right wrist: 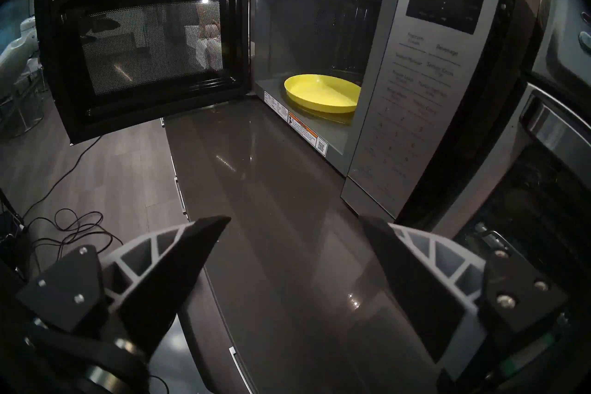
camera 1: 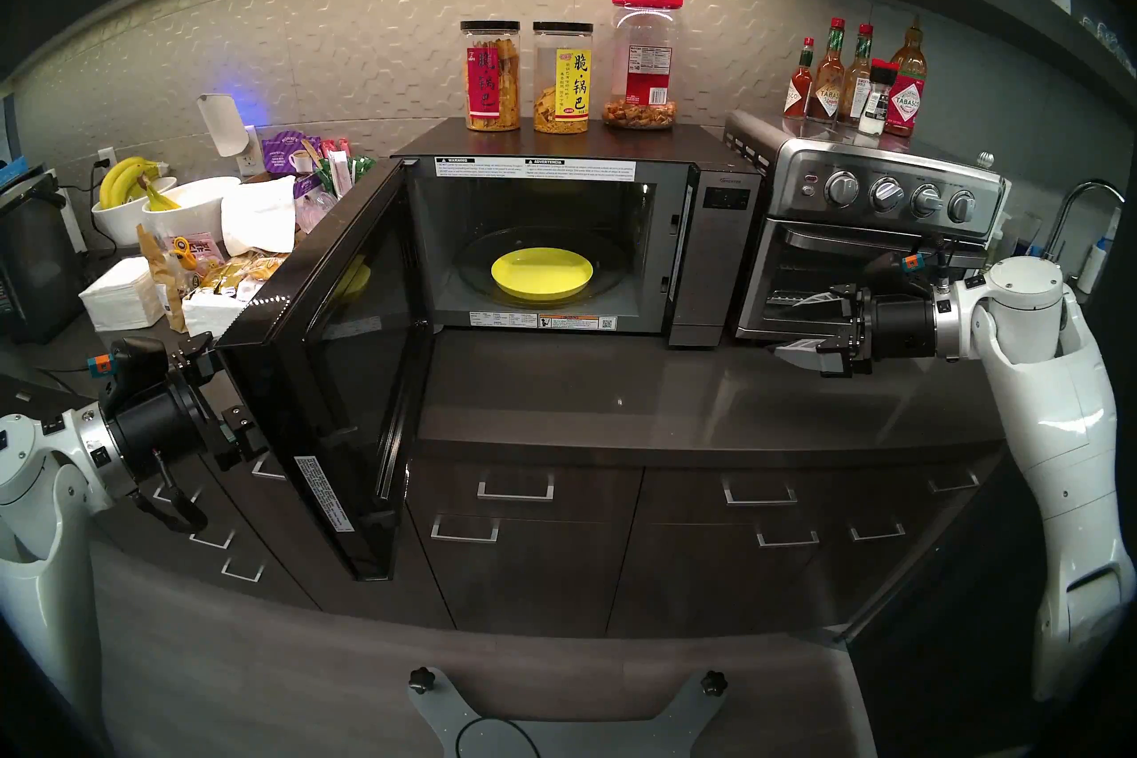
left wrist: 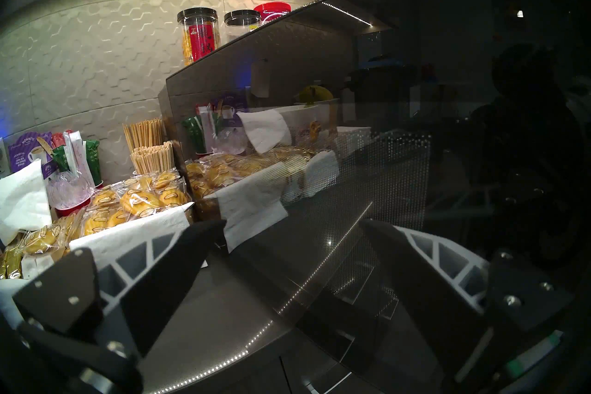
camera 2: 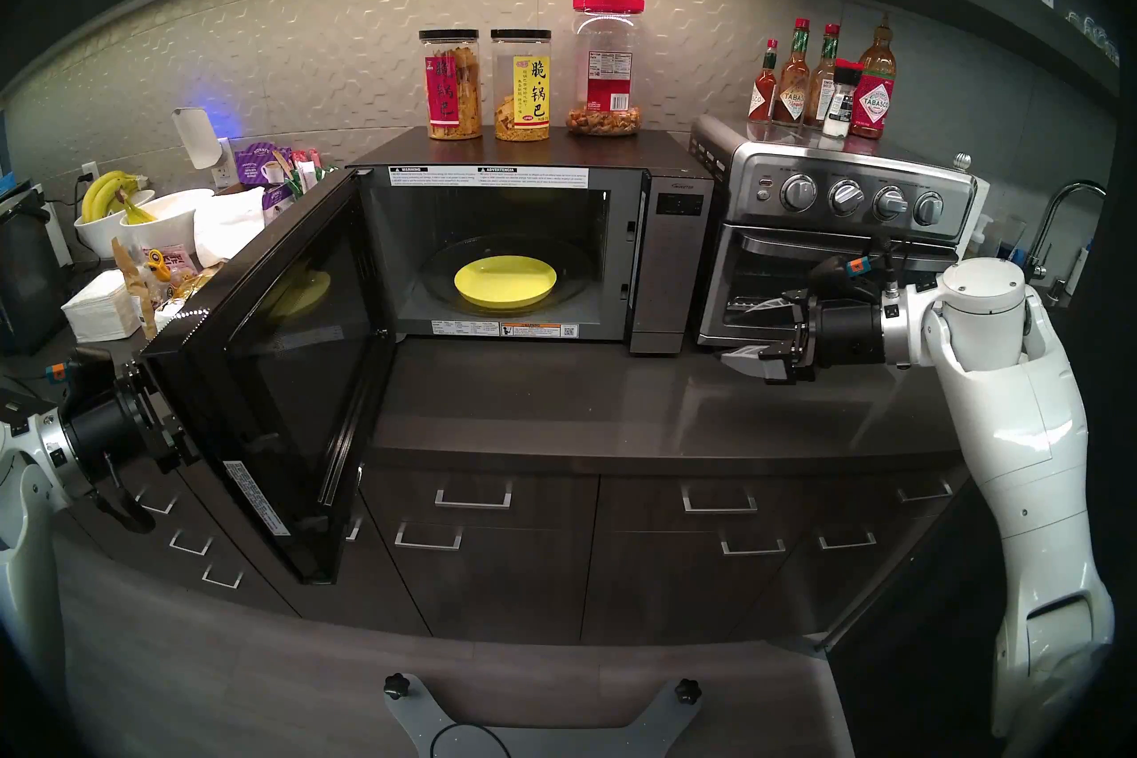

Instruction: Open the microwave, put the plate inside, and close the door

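The plate [camera 1: 542,274] lies flat on the glass turntable inside the microwave [camera 1: 707,246], whose door [camera 1: 332,369] stands swung wide to the left. The left gripper [left wrist: 292,225] is spread empty just behind the door's outer glass. The right gripper [camera 1: 800,326] hangs spread and empty over the counter [camera 1: 615,400] before the toaster oven [camera 1: 861,221].
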